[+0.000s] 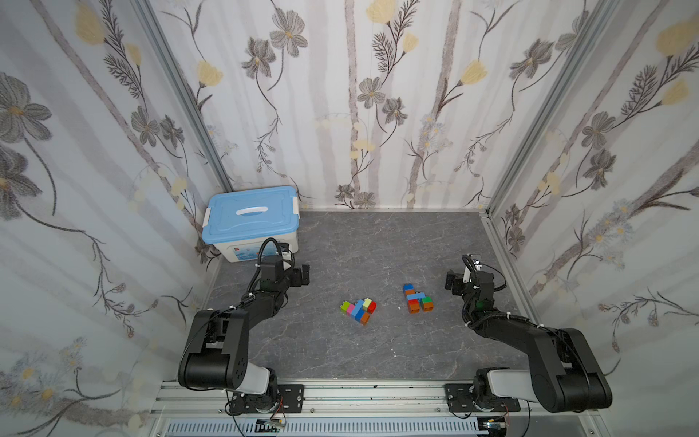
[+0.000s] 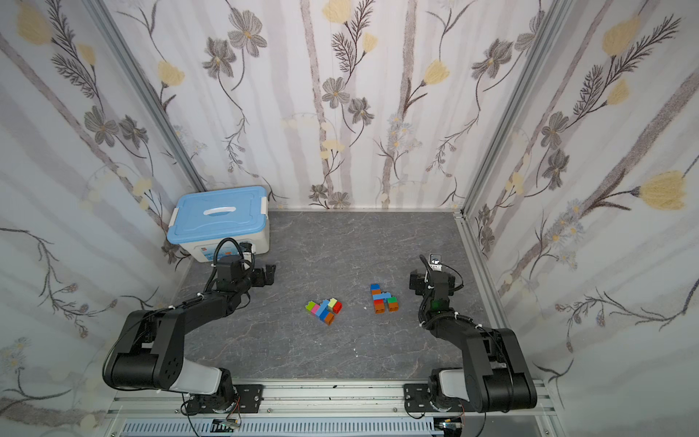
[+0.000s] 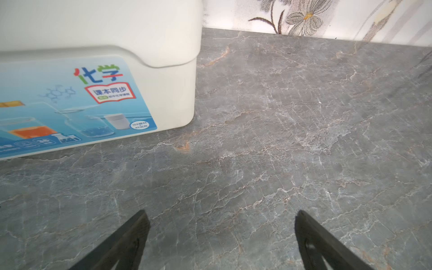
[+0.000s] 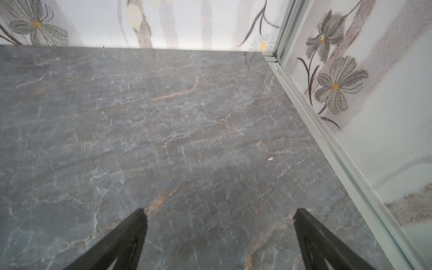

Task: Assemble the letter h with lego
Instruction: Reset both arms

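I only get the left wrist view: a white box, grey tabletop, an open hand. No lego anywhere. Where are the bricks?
Observer: In a top view two groups lie mid-table, apart from each other: a pink-and-lime cluster and an orange-and-green cluster.
Operator: Is the right hand holding any?
Observer: No, it is open over bare tabletop.
Operator: Is the box closed?
Observer: Yes, a light-blue lid sits on it.

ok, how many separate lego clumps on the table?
2: lime-pink-blue clump toward the left arm; blue-orange-green clump toward the right arm. Anything inside the lidded box is hidden.
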`<move>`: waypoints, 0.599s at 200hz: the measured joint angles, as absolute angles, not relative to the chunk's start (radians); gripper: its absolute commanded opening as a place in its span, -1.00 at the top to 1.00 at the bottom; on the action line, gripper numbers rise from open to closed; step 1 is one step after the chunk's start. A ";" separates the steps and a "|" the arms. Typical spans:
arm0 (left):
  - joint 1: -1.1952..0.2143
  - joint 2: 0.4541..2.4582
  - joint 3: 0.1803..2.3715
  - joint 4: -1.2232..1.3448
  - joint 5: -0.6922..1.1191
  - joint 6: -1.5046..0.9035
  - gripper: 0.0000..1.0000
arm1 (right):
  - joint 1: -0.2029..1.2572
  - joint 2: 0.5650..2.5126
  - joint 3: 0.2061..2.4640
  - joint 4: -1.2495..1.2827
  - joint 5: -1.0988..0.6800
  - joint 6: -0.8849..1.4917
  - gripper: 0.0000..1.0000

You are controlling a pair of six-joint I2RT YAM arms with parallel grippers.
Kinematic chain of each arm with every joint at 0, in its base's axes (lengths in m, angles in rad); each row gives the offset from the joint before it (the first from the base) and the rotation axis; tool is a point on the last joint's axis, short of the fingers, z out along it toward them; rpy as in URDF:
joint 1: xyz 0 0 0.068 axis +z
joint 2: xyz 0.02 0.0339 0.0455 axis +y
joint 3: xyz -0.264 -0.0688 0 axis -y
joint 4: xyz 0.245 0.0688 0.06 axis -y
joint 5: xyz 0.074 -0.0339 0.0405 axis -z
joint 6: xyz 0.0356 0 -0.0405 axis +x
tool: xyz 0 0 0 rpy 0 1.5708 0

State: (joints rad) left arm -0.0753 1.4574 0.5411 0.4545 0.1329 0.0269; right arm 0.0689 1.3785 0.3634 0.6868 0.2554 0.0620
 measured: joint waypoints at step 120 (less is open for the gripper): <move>0.037 1.559 0.376 0.852 0.173 0.025 -1.00 | 0.060 1.480 0.403 0.728 0.185 0.043 -0.98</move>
